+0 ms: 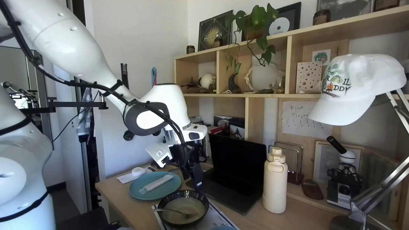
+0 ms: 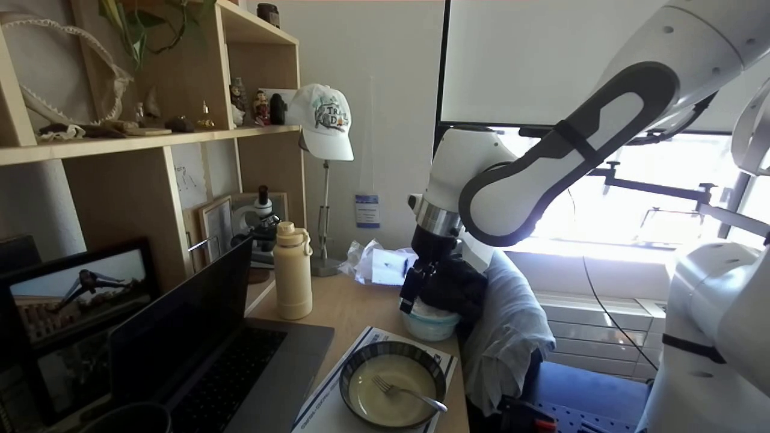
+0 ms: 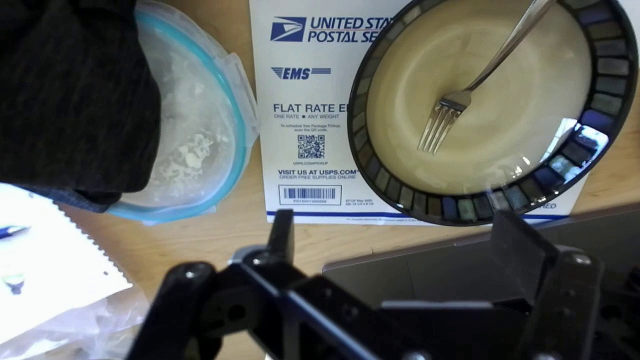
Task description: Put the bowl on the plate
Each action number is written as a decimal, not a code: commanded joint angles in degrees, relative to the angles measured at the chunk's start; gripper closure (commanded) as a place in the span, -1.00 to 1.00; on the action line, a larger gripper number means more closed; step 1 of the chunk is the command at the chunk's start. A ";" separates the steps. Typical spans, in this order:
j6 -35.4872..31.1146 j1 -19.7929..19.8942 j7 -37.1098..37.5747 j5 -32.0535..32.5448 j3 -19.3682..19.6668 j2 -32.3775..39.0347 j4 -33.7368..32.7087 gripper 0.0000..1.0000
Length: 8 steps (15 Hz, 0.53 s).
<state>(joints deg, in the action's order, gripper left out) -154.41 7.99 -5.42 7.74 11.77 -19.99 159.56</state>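
Note:
The bowl, cream-olive inside with a dark tiled rim, rests on a white postal envelope; it shows in both exterior views and the wrist view. A fork lies in it. The flat teal plate is on the desk beyond the bowl in an exterior view, with a long white wrapped packet on it; it is out of the wrist view. My gripper is open and empty, its fingers pointing down above the desk near the bowl's rim. It also shows in both exterior views.
An open laptop stands beside the bowl. A cream bottle stands past it. A teal-rimmed lidded container, partly under dark cloth, sits beside the envelope. A shelf runs behind the desk.

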 commanded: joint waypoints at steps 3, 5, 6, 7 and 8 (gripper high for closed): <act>-11.01 -2.59 -5.46 -8.08 1.84 9.37 -0.01 -1.00; -15.10 -4.65 -8.19 -12.86 2.76 12.83 0.00 -1.00; -17.04 -7.05 -10.52 -16.74 4.18 14.24 -0.01 -1.00; -18.56 -8.03 -12.31 -19.75 4.38 15.69 -0.01 -1.00; -19.46 -9.72 -14.95 -24.14 4.87 16.71 -0.01 -1.00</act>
<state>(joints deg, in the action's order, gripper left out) -169.73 2.37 -14.61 -7.93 14.76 -6.84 159.55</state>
